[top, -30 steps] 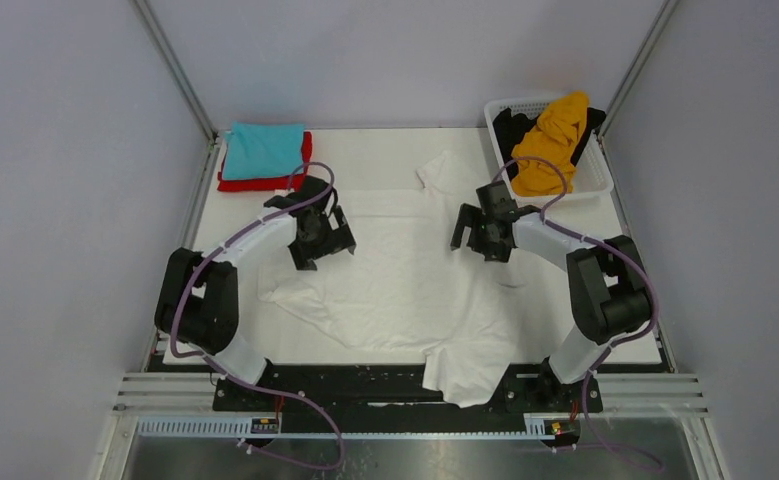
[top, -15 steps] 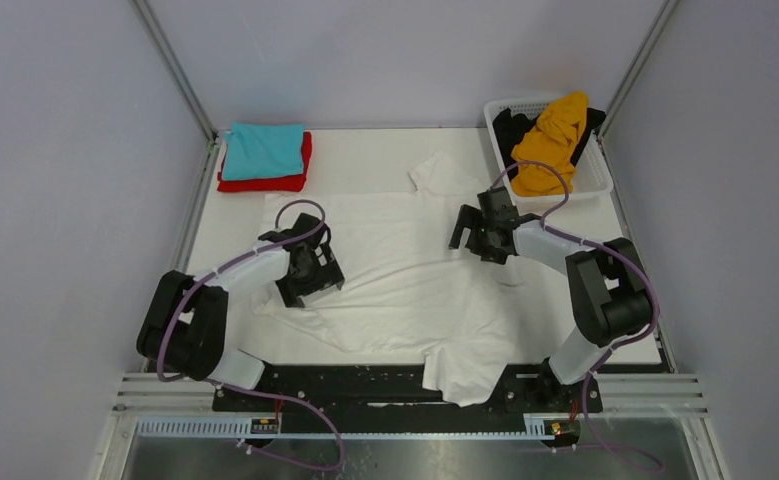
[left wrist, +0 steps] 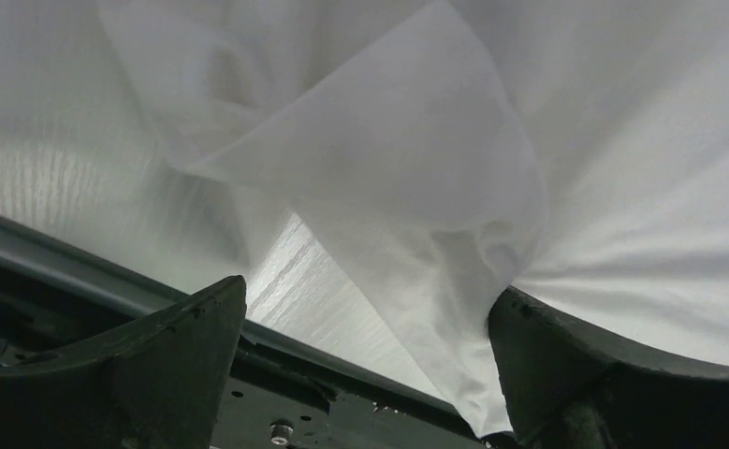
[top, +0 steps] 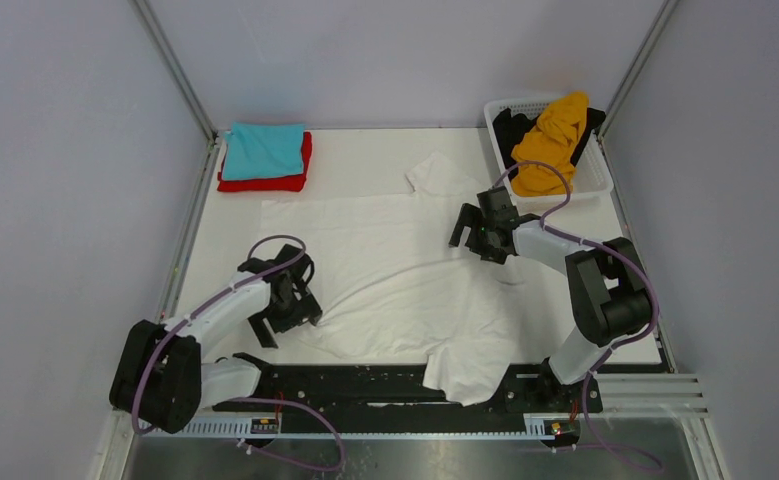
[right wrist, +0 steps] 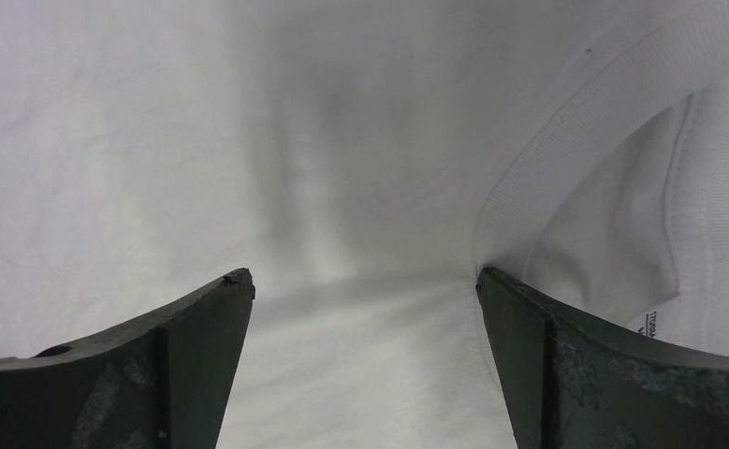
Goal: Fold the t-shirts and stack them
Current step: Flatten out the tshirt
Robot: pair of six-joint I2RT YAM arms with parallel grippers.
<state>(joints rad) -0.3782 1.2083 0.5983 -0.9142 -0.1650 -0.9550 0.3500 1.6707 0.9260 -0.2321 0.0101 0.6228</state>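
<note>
A large white t-shirt (top: 405,265) lies spread and wrinkled across the table, its lower part hanging over the near edge. My left gripper (top: 285,322) is open at the shirt's near-left edge. In the left wrist view (left wrist: 365,318) a loose fold of white cloth (left wrist: 416,187) lies between the wide-apart fingers and touches the right one. My right gripper (top: 473,243) is open over the shirt's upper right, beside the ribbed collar (right wrist: 547,159). A folded teal shirt (top: 263,150) lies on a folded red shirt (top: 265,183) at the back left.
A white lattice basket (top: 595,182) at the back right holds an orange-yellow shirt (top: 553,135) and a black shirt (top: 510,125). The dark metal rail (left wrist: 248,393) runs along the table's near edge, just below the left gripper. Grey walls close in three sides.
My left arm has swung from the back left of the white shirt down to its near-left edge. The shirt's left side now lies flatter. The right gripper has barely moved.
</note>
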